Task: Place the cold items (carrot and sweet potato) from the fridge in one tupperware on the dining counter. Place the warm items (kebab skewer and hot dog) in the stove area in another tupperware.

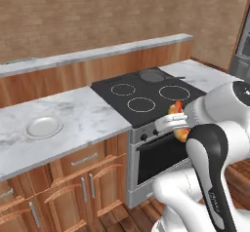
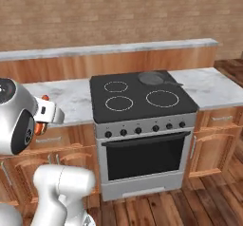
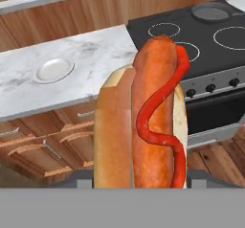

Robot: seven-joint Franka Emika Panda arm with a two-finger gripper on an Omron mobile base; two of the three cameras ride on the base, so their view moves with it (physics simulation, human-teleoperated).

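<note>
The claw (image 1: 179, 124) is clamped on the hot dog (image 3: 141, 121), which fills the centre of the hand view, its sausage carrying a wavy red line of sauce, held in the air in front of the stove (image 2: 142, 97) (in the left base view it shows as an orange patch at centre right, beside the arm's white wrist). A dark pan (image 2: 153, 78) sits on the stove's rear burner. To the left of the stove, a white plate (image 1: 44, 126) lies on the marble bench (image 1: 78, 114), well apart from the hot dog.
</note>
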